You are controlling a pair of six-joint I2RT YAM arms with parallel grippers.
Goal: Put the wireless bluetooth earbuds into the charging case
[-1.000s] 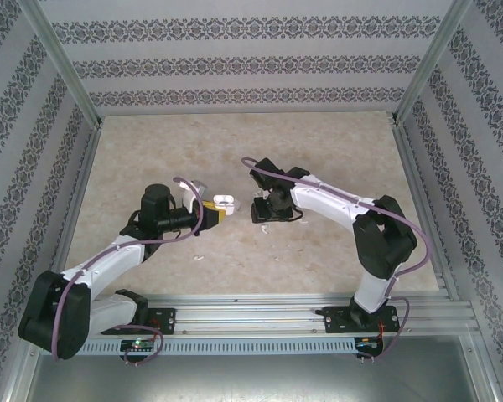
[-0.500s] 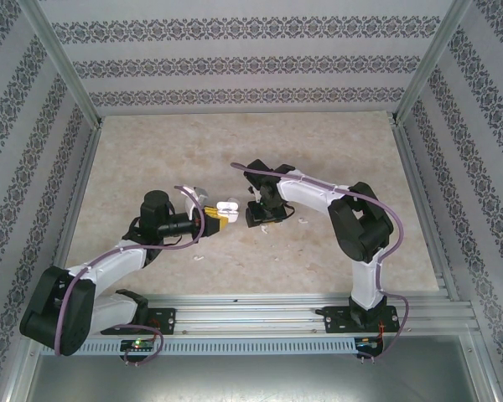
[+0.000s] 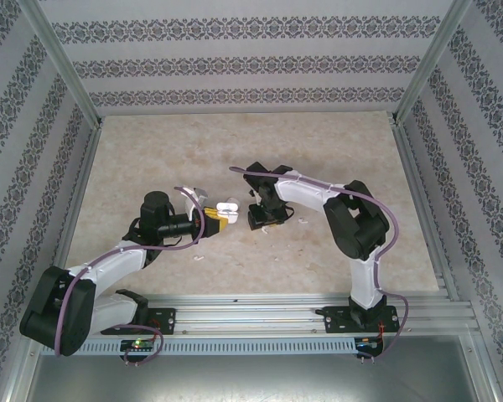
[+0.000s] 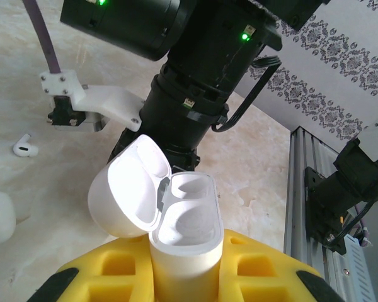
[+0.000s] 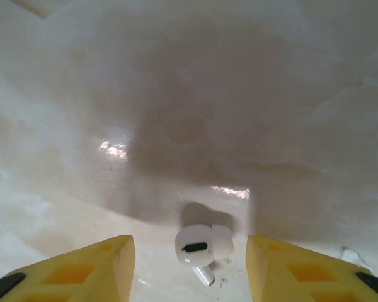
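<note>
The left gripper (image 4: 186,280) clamps the charging case (image 4: 184,248) upright, lid (image 4: 129,189) open toward nine o'clock for loading, while the right gripper (image 5: 190,263), part-open and empty, straddles an earbud (image 5: 203,244) lying at six o'clock, seemingly to pinch it.

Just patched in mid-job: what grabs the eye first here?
The open charging case, lid flipped back and both wells empty, stands clamped in the left hand near the middle of the table. Beside it, the right hand hangs open astride one earbud lying there, not touching it.
</note>
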